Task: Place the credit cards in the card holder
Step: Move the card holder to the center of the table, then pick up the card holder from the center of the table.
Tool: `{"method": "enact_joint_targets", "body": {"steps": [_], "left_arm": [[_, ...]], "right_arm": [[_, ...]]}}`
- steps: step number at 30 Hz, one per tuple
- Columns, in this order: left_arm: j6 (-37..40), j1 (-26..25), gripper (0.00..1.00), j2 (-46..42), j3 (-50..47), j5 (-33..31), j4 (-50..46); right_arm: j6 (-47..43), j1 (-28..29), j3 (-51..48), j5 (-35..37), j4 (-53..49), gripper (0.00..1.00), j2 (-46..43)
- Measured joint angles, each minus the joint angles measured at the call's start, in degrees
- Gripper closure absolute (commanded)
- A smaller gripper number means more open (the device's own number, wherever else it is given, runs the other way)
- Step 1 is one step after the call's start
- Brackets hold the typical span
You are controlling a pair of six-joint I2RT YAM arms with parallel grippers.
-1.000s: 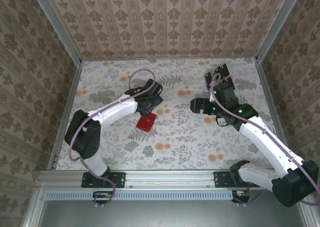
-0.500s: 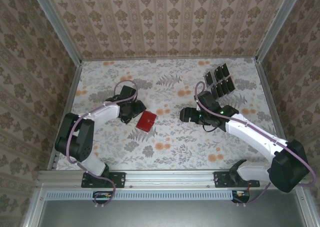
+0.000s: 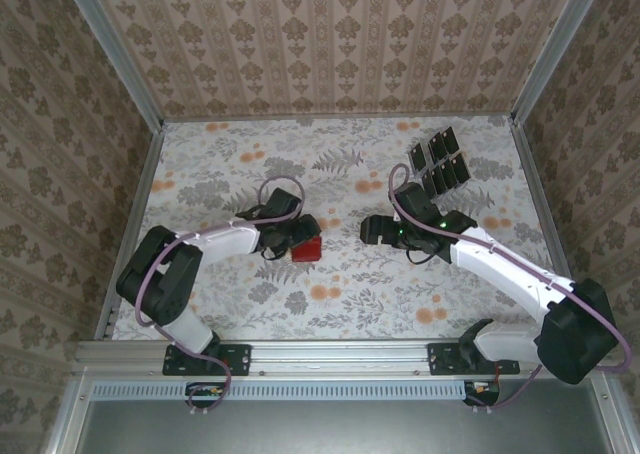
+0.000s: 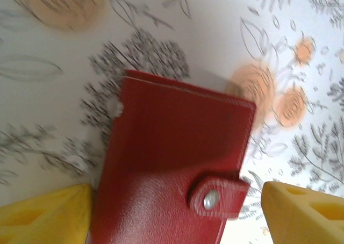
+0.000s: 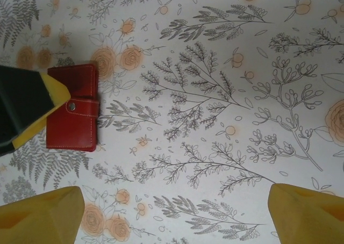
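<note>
The card holder (image 4: 172, 163) is a folded red wallet with a snapped tab, lying flat on the floral table (image 3: 350, 294). My left gripper (image 4: 174, 217) is open and straddles it: the left yellow finger (image 4: 48, 217) sits against its edge, and a small gap separates the right finger from the tab. From above, the wallet (image 3: 309, 250) peeks out beside the left gripper (image 3: 290, 239). Several black credit cards (image 3: 440, 162) lie in rows at the back right. My right gripper (image 3: 372, 231) hovers open mid-table with nothing between its fingers, and its own view has the wallet (image 5: 72, 107) to its left.
Patterned walls and metal rails (image 3: 135, 224) enclose the table on three sides. The left gripper's black and yellow finger (image 5: 32, 107) overlaps the wallet in the right wrist view. Bare floral surface lies under the right gripper (image 5: 174, 217).
The left gripper has swung back to the right and come down over the wallet, which has shifted slightly right. The right arm left the cards a second ago and has since slowed almost to a stop.
</note>
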Motion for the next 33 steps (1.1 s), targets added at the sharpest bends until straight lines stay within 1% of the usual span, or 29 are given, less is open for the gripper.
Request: {"method": "enact_joint_targets", "body": {"steps": [1,5,7,9,10,13,17,19,21,25,29,32,33], "left_arm": [[-1.11,-1.42,0.17,-0.11,-0.09,-0.20,0.48],[-3.91,-5.68,0.16,-0.11,0.11,-0.57,2.14],[-4.37,-6.08,0.15,-0.28,0.48,-1.07,2.01],[-4.48,-5.40,0.14,-1.27,0.55,-2.10,1.31],[-4.48,-4.70,0.14,-2.23,0.55,-2.67,0.66],[-4.28,-1.05,0.14,-6.16,0.50,-3.82,-1.33],[-3.37,6.05,0.14,-10.67,0.24,-4.20,-3.34],[-2.45,9.42,0.13,-12.09,0.04,-4.37,-4.81],[-1.42,12.55,0.13,-13.31,-0.35,-4.33,-6.27],[0.52,18.56,0.13,-15.39,-1.01,-3.89,-8.85],[1.90,22.45,0.12,-17.05,-2.40,-2.62,-9.75],[2.69,24.13,0.12,-17.46,-3.21,-1.75,-10.32],[2.91,24.41,0.12,-17.53,-3.43,-1.51,-10.45]], "right_arm": [[-0.22,0.00,0.00,0.37,-0.22,0.00,0.24],[-1.25,0.00,0.07,1.62,-1.60,0.00,0.98],[-1.53,0.00,0.22,1.81,-1.92,0.00,1.57],[-1.97,0.00,0.85,1.81,-2.08,0.00,2.43],[-2.49,0.00,1.42,1.79,-2.10,0.02,3.02],[-4.63,0.57,3.74,1.53,-1.92,0.10,5.86],[-9.14,2.51,8.98,0.92,-2.21,0.22,13.00],[-12.24,4.17,12.79,0.59,-2.89,0.24,17.81],[-15.52,6.21,17.00,0.66,-3.76,0.29,22.67],[-21.00,10.10,25.49,1.86,-6.16,0.33,31.71],[-24.00,12.35,31.85,2.56,-8.76,0.39,37.97],[-25.51,13.25,36.06,3.63,-10.43,0.45,41.48],[-25.90,13.46,37.05,3.89,-10.86,0.45,42.34]]}}
